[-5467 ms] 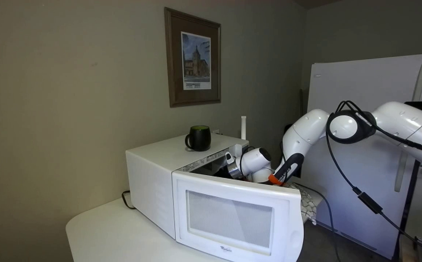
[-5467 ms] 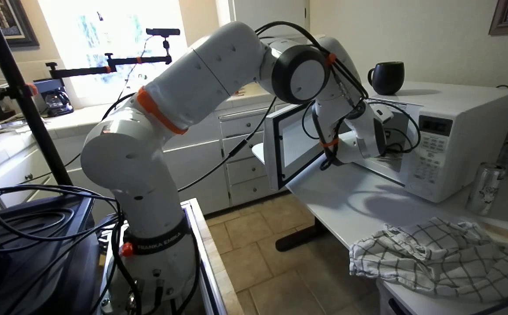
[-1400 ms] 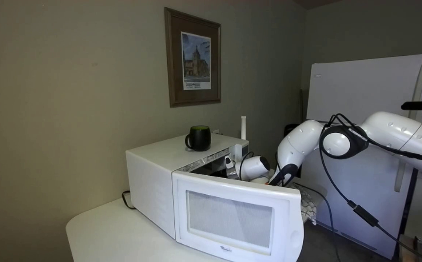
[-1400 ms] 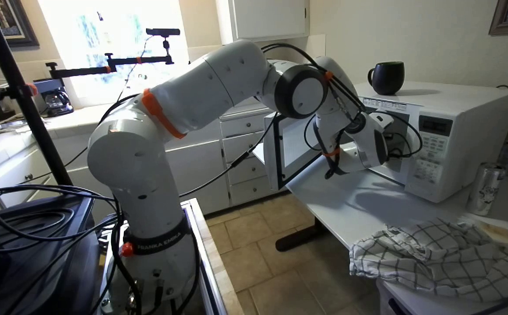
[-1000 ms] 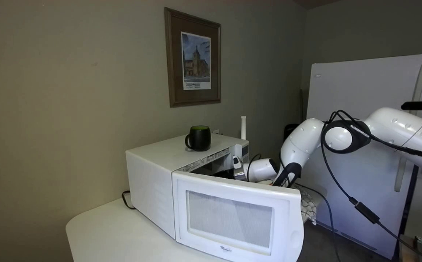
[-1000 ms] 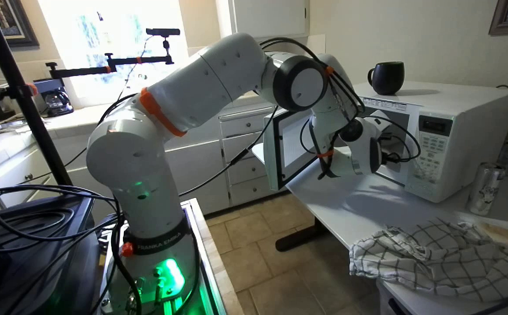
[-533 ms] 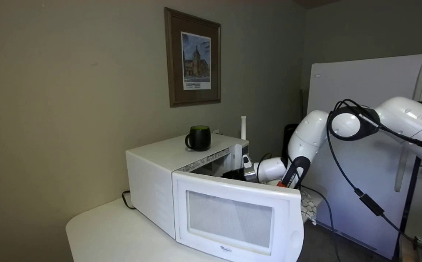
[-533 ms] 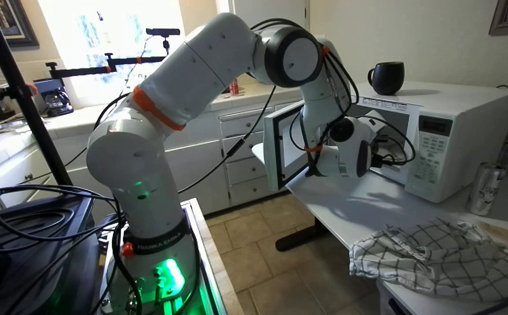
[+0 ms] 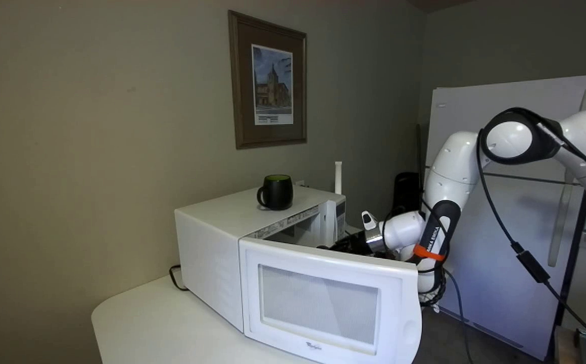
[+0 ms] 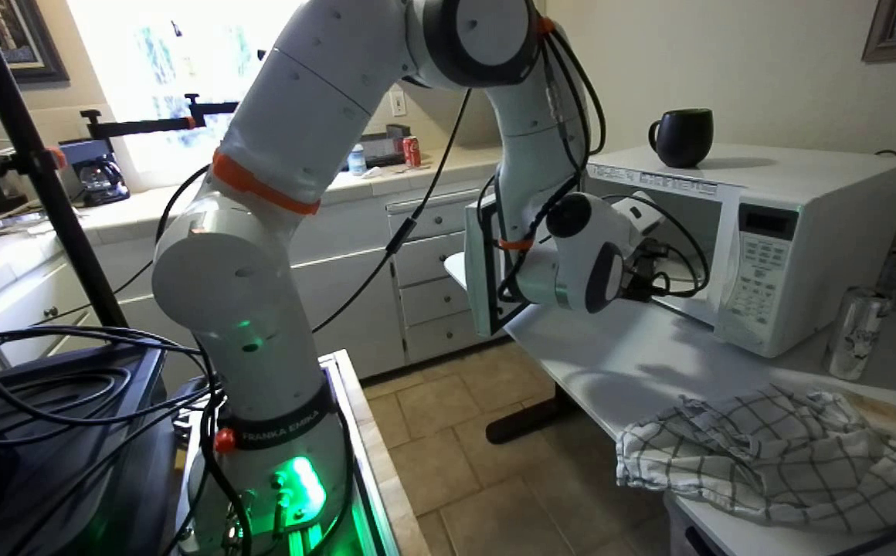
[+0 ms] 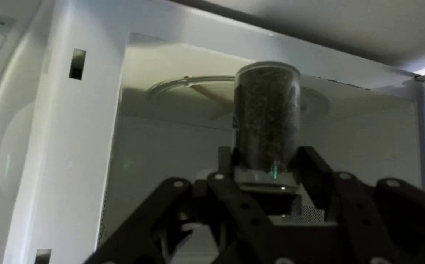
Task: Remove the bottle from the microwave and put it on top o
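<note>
Both fingers of the gripper are pinching the bottle between them — apparently by its upper end, since the wrist view is standing upside down. The bottle is hanging at the mouth of the microwave; neither exterior view is showing it clearly, leaving unclear whether all of it is lying outside the front frame. Removal is looking nearly done, with the lift just beginning. The task sentence is breaking off, though the microwave's top is looking like the goal. Rising too early would be driving the bottle into the frame's upper edge — and because the fingers are holding only one end, such a knock could be twisting it loose. The open door is standing near the arm, so a sideways swing could be striking it. Up top, the black mug is sitting close to the front edge; a low approach could be toppling it.
</note>
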`<action>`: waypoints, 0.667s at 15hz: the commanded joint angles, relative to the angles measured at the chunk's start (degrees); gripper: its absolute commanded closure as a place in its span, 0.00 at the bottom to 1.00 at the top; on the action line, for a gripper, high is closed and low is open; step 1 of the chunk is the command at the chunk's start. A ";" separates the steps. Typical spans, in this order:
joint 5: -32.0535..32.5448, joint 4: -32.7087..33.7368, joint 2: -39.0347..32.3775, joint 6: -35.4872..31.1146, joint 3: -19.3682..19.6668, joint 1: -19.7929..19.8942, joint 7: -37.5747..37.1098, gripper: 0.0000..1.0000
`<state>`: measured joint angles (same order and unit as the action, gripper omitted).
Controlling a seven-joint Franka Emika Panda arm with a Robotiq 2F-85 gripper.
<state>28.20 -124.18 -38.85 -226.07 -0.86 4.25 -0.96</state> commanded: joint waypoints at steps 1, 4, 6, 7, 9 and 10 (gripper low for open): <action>-3.64 -13.21 11.03 1.83 0.00 0.46 0.21 0.76; -8.40 -19.50 18.63 3.23 0.70 0.66 -0.04 0.76; -12.24 -22.44 24.06 4.91 1.62 0.67 0.19 0.76; -13.68 -23.36 26.73 6.21 2.01 0.83 0.07 0.76; -16.05 -23.64 31.18 8.69 2.81 1.07 0.06 0.76; -16.98 -23.35 33.22 9.79 3.11 1.17 -0.04 0.76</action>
<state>14.78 -144.66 -14.20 -221.22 1.51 5.45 -1.04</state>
